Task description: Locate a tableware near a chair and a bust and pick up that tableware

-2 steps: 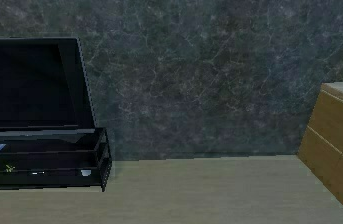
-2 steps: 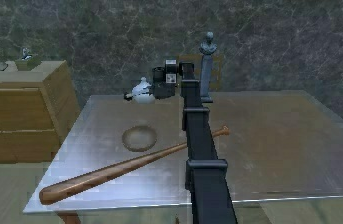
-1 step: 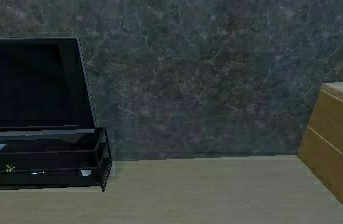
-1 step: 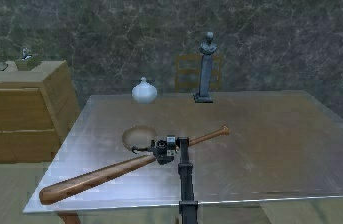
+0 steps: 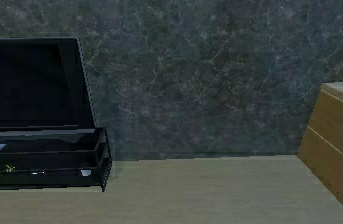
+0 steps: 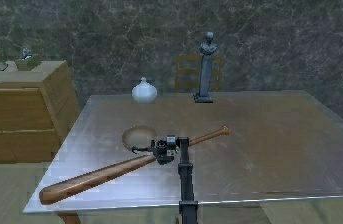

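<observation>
Arm side view puts the gripper (image 6: 159,150) near what looks like a shallow bowl (image 6: 139,137) on the table (image 6: 279,140), bust (image 6: 208,60) and chair (image 6: 185,72) beyond, so it's the grasp step, I can't tell whether it holds anything, and the next move needs a straight lift.

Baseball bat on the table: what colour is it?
The bat is reddish brown, clearest in the arm side view.

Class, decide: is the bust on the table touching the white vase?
Apart. The arm side view shows bare tabletop between the bust and the white vase.
</observation>
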Available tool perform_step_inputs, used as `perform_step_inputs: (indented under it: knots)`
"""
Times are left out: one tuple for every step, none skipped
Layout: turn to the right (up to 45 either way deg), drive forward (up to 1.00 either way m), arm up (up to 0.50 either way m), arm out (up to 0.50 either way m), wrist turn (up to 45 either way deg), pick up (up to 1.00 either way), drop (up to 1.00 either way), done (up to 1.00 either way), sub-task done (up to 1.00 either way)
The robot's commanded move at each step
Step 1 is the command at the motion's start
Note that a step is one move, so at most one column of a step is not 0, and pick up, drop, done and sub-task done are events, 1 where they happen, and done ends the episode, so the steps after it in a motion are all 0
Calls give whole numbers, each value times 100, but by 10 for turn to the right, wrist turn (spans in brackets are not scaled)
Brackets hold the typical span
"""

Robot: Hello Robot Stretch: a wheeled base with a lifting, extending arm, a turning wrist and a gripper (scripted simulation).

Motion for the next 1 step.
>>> perform_step_inputs:
  knots:
    - [0,0,10,0,0,0,0,0,0]
